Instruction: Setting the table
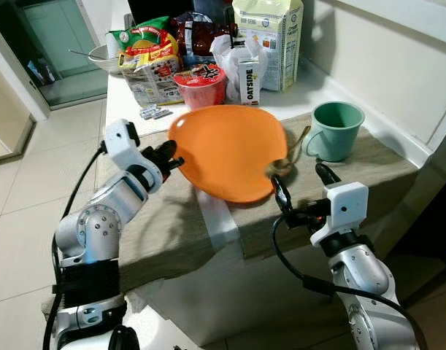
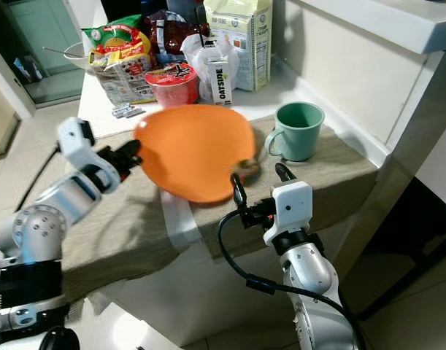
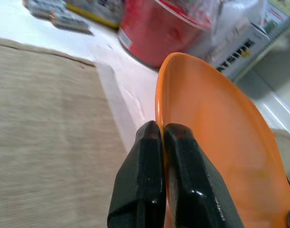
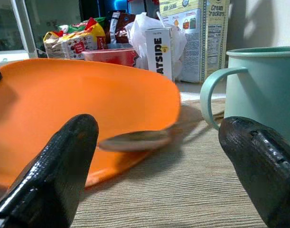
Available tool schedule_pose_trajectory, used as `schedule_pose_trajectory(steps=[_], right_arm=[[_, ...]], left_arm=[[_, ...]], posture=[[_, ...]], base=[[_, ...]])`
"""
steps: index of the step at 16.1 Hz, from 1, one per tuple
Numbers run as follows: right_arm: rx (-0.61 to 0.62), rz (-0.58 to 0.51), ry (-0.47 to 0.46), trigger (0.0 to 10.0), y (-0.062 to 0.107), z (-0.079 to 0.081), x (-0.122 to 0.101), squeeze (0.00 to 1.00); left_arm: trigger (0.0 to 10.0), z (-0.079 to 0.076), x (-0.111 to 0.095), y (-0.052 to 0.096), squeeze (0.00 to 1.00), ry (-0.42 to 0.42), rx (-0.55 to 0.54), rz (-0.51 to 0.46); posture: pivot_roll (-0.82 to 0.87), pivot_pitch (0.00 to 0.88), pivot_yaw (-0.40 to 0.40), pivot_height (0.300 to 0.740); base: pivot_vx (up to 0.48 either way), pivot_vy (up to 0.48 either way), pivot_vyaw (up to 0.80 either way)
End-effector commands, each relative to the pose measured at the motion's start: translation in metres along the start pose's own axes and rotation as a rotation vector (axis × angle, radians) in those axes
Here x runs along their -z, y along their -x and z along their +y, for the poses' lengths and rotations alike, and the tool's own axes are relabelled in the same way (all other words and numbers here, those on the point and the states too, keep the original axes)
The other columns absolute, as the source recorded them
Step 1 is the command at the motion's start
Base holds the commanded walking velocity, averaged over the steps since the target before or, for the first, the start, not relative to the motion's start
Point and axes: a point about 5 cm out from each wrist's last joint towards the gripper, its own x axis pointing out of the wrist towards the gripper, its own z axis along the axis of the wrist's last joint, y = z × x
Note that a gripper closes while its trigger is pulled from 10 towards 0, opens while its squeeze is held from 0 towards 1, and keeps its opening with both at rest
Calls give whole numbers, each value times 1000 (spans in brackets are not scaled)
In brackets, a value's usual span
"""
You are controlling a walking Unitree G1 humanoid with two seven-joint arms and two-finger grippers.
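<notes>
So the left gripper (image 1: 171,162) is pinched tight on the rim of an orange plate (image 1: 230,149), which sits dead center of the head-camera frame, tilted up off the beige cloth (image 1: 171,226) that covers the counter; in the left wrist view you can see the two black fingers (image 3: 149,185) pressed together right on the plate's edge, one on each side of it. The right gripper (image 1: 301,184) is lower right of center, fingers spread wide apart, sitting just at the near edge of the plate without gripping anything. Between those fingers in the right wrist view there's a spoon (image 4: 135,140) with its bowl lying over the plate's rim, a bit blurry, its handle running back toward the mug. The teal mug (image 1: 336,131) stands upright on the cloth, right of the plate and close beside it, handle facing the plate. Up in the top middle of the frame is the usual pantry pile on the white countertop: a red instant noodle cup (image 1: 202,86) just behind the plate, a small Oatside carton (image 1: 249,82), a tall cream cracker box (image 1: 270,40), some snack bags (image 1: 144,47) and a bowl (image 1: 104,57) at the upper left. A strip of clear tape (image 1: 217,219) runs down the cloth below the plate.
</notes>
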Motion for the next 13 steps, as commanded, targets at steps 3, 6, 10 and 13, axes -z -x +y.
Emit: schedule_pose_trajectory(steps=[3,6,10,13], right_arm=[[0,7,4,10000,1,0,2,0],[-1,10,6,10000,1,-1,3,0],[-3,12,10,10000,2,-2,4,0],[-7,14,12,10000,2,-2,5,0]], left_arm=[[0,13,-15,1,0,-50,-72,-58],[0,14,-30,2,0,-71,-82,-115],[0,-4,-46,6,0,-108,-3,-184],[0,-13,-54,8,0,-138,21,-220]], posture=[[-174,3,135,740],[-176,3,133,740],[-177,1,130,740],[-176,0,129,740]], base=[[0,0,0],[0,0,0],[0,0,0],[0,0,0]])
